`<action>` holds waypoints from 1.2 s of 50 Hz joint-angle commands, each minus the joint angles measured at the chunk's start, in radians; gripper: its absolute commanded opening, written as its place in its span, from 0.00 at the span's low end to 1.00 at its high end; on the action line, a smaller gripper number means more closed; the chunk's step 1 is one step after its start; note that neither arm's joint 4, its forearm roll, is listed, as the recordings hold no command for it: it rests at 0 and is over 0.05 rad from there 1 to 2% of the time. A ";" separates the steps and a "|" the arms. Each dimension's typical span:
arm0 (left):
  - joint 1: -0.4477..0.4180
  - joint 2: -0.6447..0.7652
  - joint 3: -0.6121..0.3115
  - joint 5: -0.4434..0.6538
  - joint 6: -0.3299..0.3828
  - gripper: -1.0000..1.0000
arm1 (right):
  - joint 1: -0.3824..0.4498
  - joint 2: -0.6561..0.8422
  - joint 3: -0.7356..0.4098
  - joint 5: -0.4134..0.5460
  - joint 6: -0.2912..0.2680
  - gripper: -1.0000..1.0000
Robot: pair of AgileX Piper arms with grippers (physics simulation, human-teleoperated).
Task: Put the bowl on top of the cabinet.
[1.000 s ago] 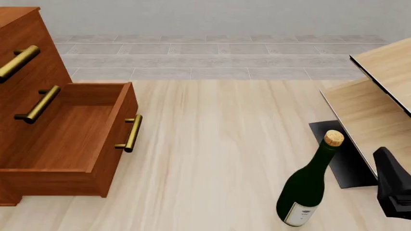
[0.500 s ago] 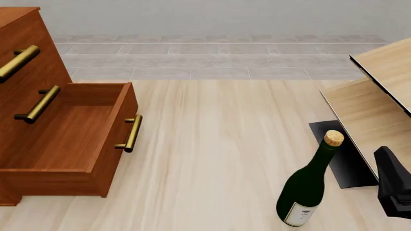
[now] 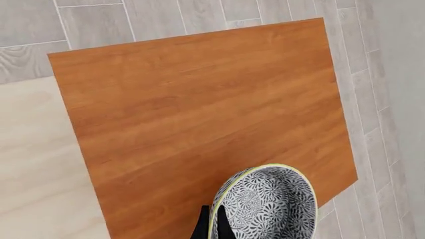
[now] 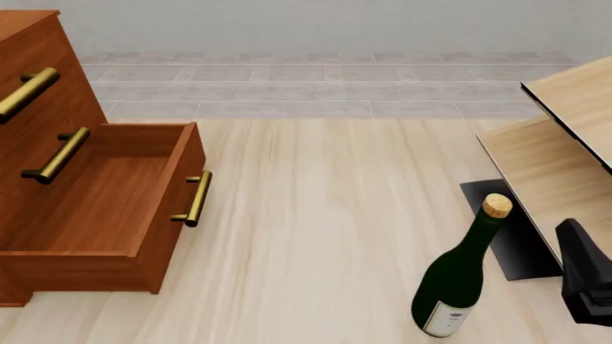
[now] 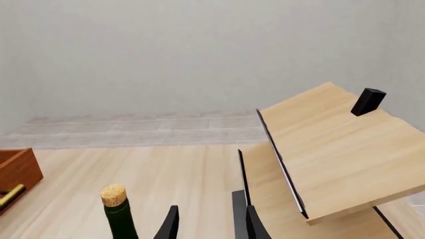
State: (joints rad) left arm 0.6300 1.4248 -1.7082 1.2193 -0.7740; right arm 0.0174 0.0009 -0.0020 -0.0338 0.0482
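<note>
Left gripper (image 3: 211, 225) pinching the rim of the bowl (image 3: 265, 204), carried high above the cabinet (image 3: 199, 114) top, near one corner. Right gripper (image 5: 207, 223) idle, slightly parted, beside the bottle (image 4: 461, 276).

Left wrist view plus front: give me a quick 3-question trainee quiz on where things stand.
1. True or false: in the left wrist view, the bowl is gripped at its rim by the left pincer above the cabinet top.
2. Multiple choice: in the front view, the cabinet's lowest visible drawer is A) pulled open, B) shut, C) removed.
3. Fill in: the bottle near the right pincer is stopped with a ____.

Key: 1 true; 2 A; 3 cork.
</note>
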 commanded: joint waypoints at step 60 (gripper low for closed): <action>-0.049 -0.165 -0.063 0.001 -0.062 1.00 | 0.005 0.000 0.000 -0.003 -0.004 1.00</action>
State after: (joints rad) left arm 0.6070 1.3152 -1.7544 1.2199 -0.8192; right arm 0.0221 0.0008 -0.0020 -0.0359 0.0439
